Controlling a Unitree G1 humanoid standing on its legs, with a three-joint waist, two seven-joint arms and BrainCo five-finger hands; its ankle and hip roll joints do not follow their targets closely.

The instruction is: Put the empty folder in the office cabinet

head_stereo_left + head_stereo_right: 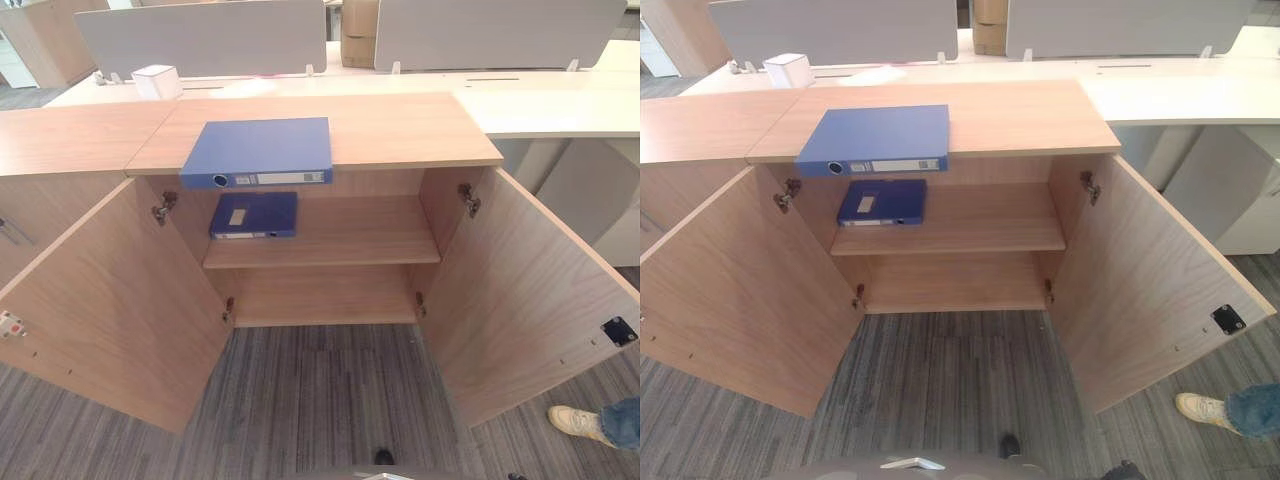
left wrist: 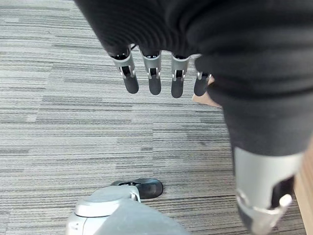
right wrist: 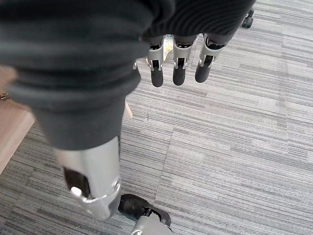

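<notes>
Reaching not begun: both the left robot hand point(image 2: 161, 73) and right robot hand point(image 3: 178, 63) hang slack-fingered, empty. Next, grasp the blue lever-arch folder point(image 1: 260, 150) at the wooden cabinet's point(image 1: 420, 130) top front edge.

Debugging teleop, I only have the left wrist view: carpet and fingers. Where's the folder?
Observer: The blue folder lies flat on the cabinet top, spine toward the robot.
Operator: Cabinet open?
Observer: Yes, both doors are swung wide; a darker blue box file lies on the upper shelf.
Operator: Right hand busy?
Observer: No, the right hand hangs over the carpet, fingers straight, holding nothing.
</notes>
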